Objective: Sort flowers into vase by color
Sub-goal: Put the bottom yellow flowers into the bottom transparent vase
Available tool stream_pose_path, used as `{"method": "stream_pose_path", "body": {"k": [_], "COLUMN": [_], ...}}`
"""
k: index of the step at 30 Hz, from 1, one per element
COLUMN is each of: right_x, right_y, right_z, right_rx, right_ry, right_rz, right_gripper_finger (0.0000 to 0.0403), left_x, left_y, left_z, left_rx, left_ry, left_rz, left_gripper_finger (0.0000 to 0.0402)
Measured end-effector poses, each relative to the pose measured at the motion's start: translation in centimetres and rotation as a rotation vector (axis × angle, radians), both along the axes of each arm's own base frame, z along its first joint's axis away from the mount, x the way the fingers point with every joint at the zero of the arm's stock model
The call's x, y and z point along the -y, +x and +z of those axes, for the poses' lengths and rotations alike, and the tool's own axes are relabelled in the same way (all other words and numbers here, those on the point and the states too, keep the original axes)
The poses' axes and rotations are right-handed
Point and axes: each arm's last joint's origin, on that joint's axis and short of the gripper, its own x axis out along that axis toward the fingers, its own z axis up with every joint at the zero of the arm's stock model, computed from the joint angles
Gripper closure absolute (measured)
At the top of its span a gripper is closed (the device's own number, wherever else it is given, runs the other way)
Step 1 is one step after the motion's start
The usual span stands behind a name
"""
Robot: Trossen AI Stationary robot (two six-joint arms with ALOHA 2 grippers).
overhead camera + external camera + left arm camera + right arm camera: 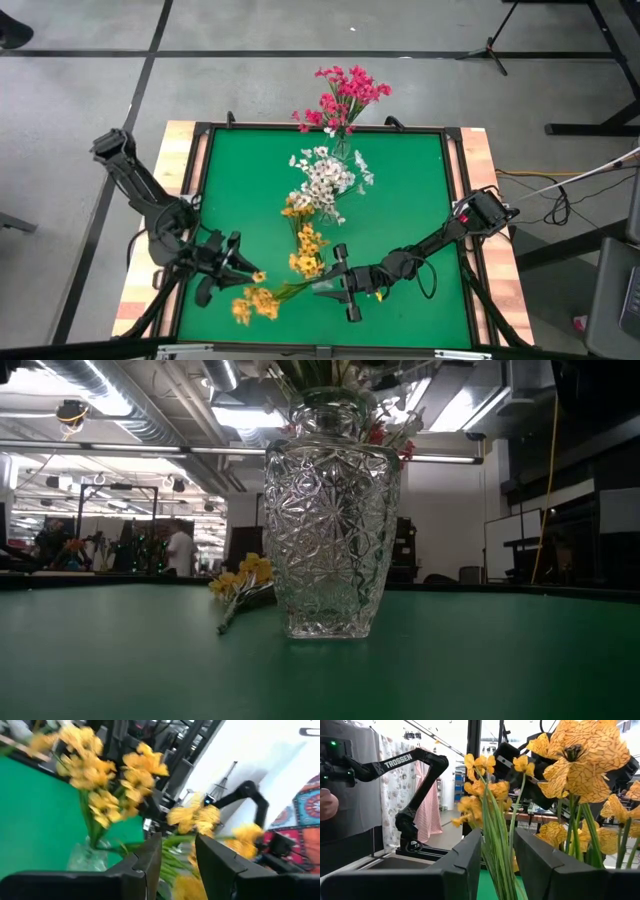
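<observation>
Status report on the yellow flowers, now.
Right pincer shut on yellow flower stems. Left pincer open beside yellow blossoms. Pink and white flowers vased. Nothing blocking.

Yellow flowers (112,780) crowd beyond parted jaws.

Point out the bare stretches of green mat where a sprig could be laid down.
Free: the mat's far left, between its edge and the white flowers, and the far right, from the white flowers to the right edge. Crowded: the centre line from the pink flowers down to the yellow flowers.

Even overhead light — left wrist view blurred
</observation>
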Motion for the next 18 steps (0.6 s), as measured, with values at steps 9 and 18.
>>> {"method": "stream_pose_path", "body": {"k": [9,18], "right_x": [0.0,0.0], "right_y": [0.0,0.0], "right_z": [0.0,-0.1], "right_rx": [0.000,-0.007], "right_ry": [0.001,-0.002], "right_rz": [0.000,0.001], "right_gripper_finger": [0.0286,0.0286], "left_x": [-2.9,-4.4], "left_y": [-2.0,-6.5], "left_z": [1.8,1.3], "left_rx": [0.005,-0.109], "left_ry": [0.054,0.134], "left_rz": [0.023,-0.080], "left_gripper_finger": [0.0297,0.0298]}}
